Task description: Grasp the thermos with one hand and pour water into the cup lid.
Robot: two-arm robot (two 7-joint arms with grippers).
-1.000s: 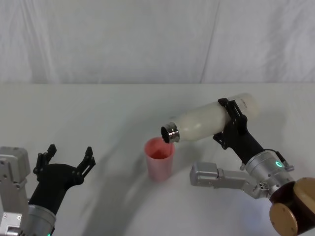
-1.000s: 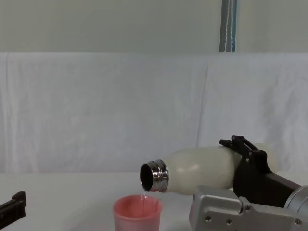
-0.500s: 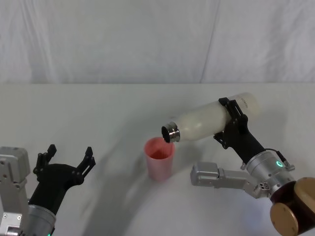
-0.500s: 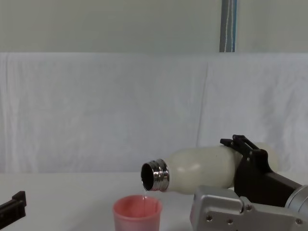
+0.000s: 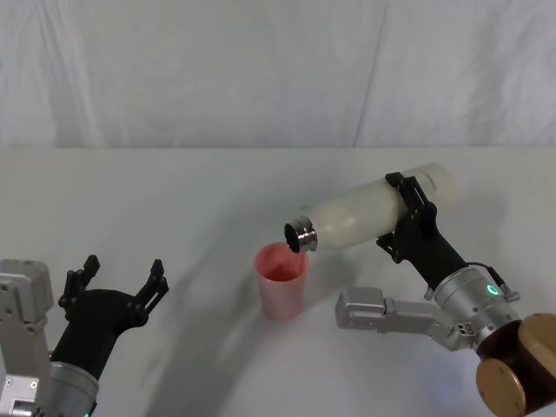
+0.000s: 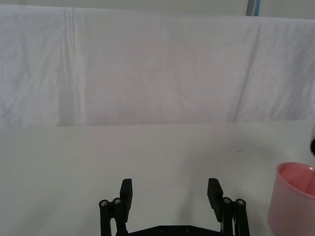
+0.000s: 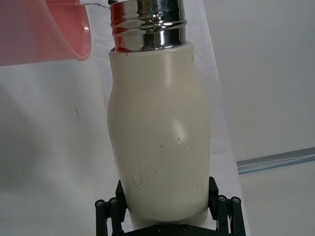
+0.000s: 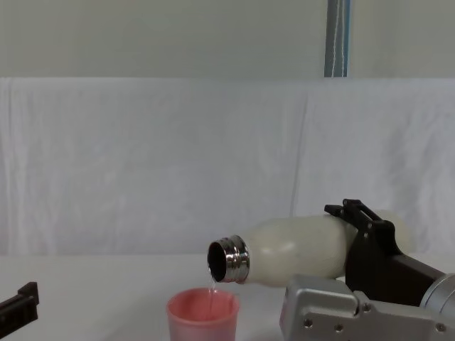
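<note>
Right pincer clamped on tilted thermos | mouth above cup lid | left pincer apart

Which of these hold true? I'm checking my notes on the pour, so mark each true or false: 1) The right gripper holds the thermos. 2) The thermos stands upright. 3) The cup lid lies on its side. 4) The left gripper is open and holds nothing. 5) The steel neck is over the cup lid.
1) True: the right gripper is clamped around the thermos.
2) False: it is tipped nearly level, with its mouth angled down.
3) False: the cup lid stands upright on the table.
4) True: the left gripper sits open near the table's front left.
5) True: the neck hangs above the pink rim, with a thin stream falling in.
</note>
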